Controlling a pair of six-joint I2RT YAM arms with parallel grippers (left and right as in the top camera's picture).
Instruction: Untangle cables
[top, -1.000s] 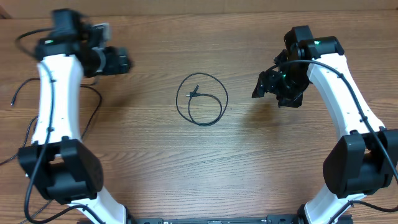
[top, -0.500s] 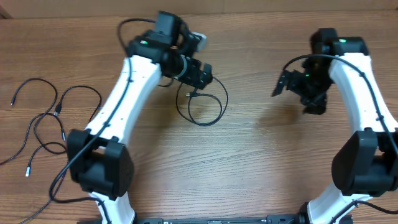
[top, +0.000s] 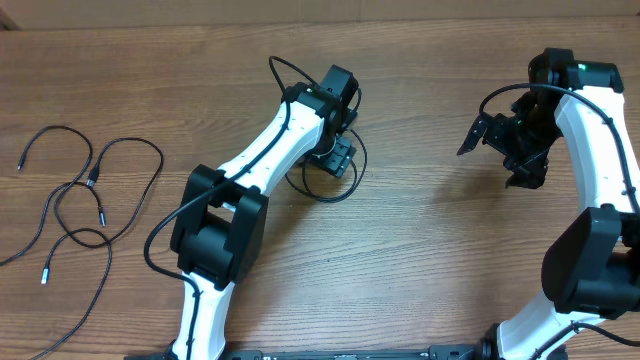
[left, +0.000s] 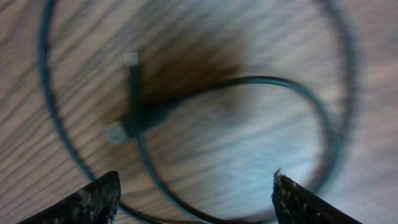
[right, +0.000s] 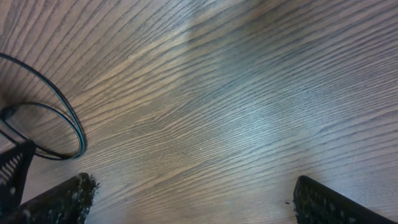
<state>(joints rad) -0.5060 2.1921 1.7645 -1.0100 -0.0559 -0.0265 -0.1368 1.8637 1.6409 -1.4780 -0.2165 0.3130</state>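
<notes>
A black cable coil (top: 330, 200) lies at the table's middle, partly hidden under my left gripper (top: 340, 155). In the left wrist view the coil (left: 292, 93) loops on the wood with two silver-grey plug tips (left: 130, 59) inside it. My left gripper (left: 196, 199) is open just above the coil, with a strand running between its fingertips. Several separate black cables (top: 92, 180) lie in loose loops at the far left. My right gripper (top: 478, 135) is open and empty, to the right of the coil. The right wrist view shows my right gripper (right: 193, 199) over bare wood, with the coil's edge (right: 68, 118) at the left.
The wooden table (top: 430, 250) carries nothing else. A thicker black wire (top: 285, 68) arcs off the left arm above the coil. The arm bases stand at the front edge, left and right.
My left arm has swung from the far left to the middle and come down over the coil, uncovering the loose cables at the left. My right arm has moved right, away from the coil.
</notes>
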